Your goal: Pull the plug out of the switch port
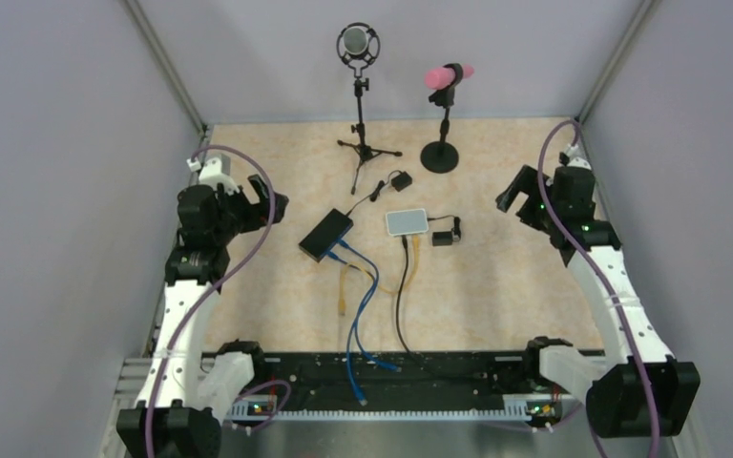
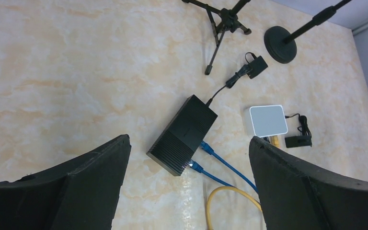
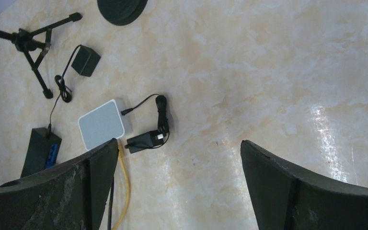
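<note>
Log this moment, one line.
left hand: open, empty | right hand: open, empty | black switch: untouched | blue plugs: two, seated

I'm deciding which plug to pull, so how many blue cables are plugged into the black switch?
2. Both enter the black switch on the side facing the white box: one blue plug toward the middle, the other near its lower corner. Other ports may be hidden.

- The top view looks down from above and behind the near edge, over the whole table (image 1: 515, 286).
- Each wrist view looks down from well above, one on the left, one on the right.
- All three share the black switch (image 1: 325, 235) and the white box (image 1: 407, 221).
</note>
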Controlling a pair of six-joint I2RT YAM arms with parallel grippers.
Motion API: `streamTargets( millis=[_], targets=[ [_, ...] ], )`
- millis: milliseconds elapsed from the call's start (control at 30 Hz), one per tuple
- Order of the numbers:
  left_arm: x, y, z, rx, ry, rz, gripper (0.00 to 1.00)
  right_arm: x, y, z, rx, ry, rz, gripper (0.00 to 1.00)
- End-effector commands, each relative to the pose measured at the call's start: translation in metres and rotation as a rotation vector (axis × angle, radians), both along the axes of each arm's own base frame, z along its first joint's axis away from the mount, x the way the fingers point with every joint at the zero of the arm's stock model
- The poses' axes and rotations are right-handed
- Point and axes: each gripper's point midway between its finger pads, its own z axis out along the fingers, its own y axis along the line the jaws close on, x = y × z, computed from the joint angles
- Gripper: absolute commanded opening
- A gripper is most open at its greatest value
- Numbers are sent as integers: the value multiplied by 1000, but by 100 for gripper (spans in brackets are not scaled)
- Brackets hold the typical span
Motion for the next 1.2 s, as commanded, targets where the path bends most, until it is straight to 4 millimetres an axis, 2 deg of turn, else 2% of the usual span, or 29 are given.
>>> streamTargets(
  millis=[0,200,433,633,900,1167],
  targets=[
    [1,-13,13,2,-71,-93,99,5,18,8,6,-35,134,98],
    [0,-6,13,28,-69,-62,99,12,33,3,54,-30,211,95],
    [-3,-5,14,37,-69,-55,99,20,40,-9,79,9,237,93],
    [-4,-6,14,37,-71,-61,99,26,57,-16,94,49,314,90],
    [-4,-7,14,35,-69,-71,99,30,63,-15,35,61,320,88],
    [-6,-18,14,10,-63,-131,97,29,67,-30,90,107,294,82]
  ],
)
